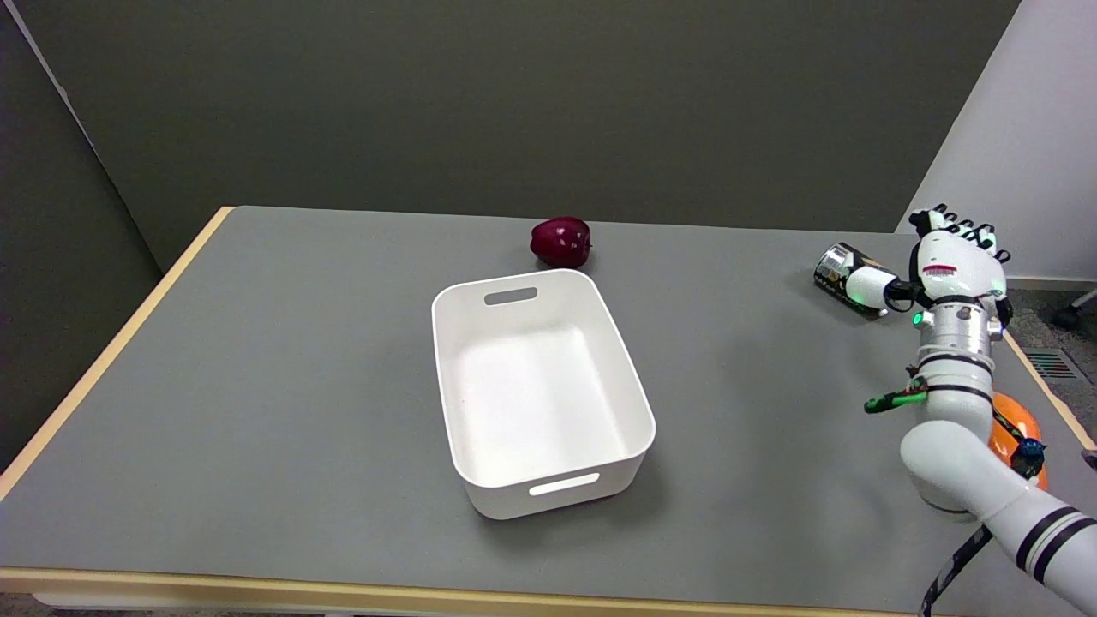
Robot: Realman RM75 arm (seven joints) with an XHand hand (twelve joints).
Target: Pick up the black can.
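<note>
Grey table (257, 386): white bin (540, 390) at centre; dark red apple (561, 241) just behind it; orange object (1016, 433) at right edge.

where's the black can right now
In the head view, the black can lies on its side near the table's far right edge, right beside the robot hand, well right of the white bin and the red apple.
</note>
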